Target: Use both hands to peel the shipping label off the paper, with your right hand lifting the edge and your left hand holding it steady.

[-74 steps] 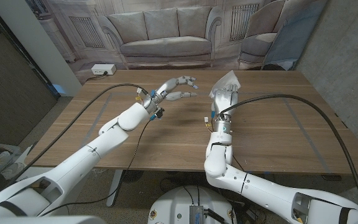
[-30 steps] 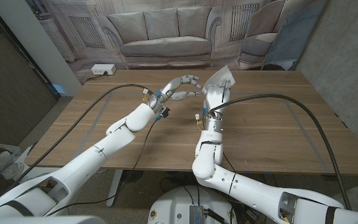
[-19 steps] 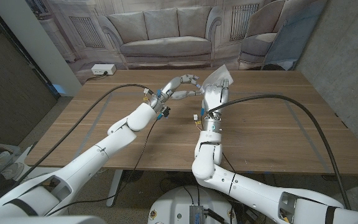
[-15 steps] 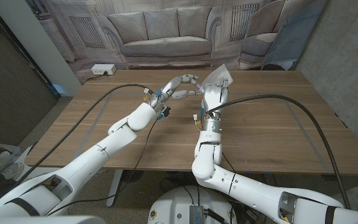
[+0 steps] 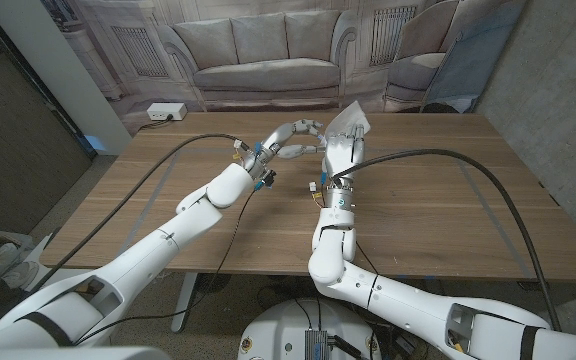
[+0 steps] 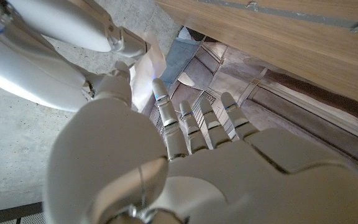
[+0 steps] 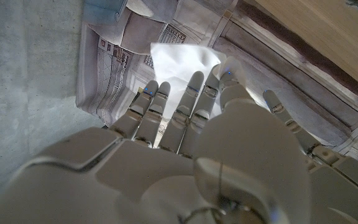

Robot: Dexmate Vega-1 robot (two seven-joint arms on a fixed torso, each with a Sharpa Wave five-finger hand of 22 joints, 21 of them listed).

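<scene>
Wooden table (image 5: 448, 200) spreads below me, with a printed backdrop of a grey sofa (image 5: 258, 50) standing behind its far edge and a white power strip (image 5: 166, 112) on the tabletop near the far left corner. Black cables (image 5: 468, 165) trail across the boards to both my wrists. My two arms meet above the far middle of the table, raised off the wood. My right hand (image 5: 343, 150) stands upright, its fingers (image 7: 191, 102) reaching up along the white paper (image 5: 353, 120), which it holds clear of the table against the backdrop; the sheet rises above my fingertips to a bent, creased top corner. My left hand (image 5: 293, 138) hovers just beside it, fingers (image 6: 188, 124) curled and parted, their tips close to the paper's left edge. Whether they actually touch or pinch the sheet I cannot tell. The shipping label itself cannot be made out on the paper.
</scene>
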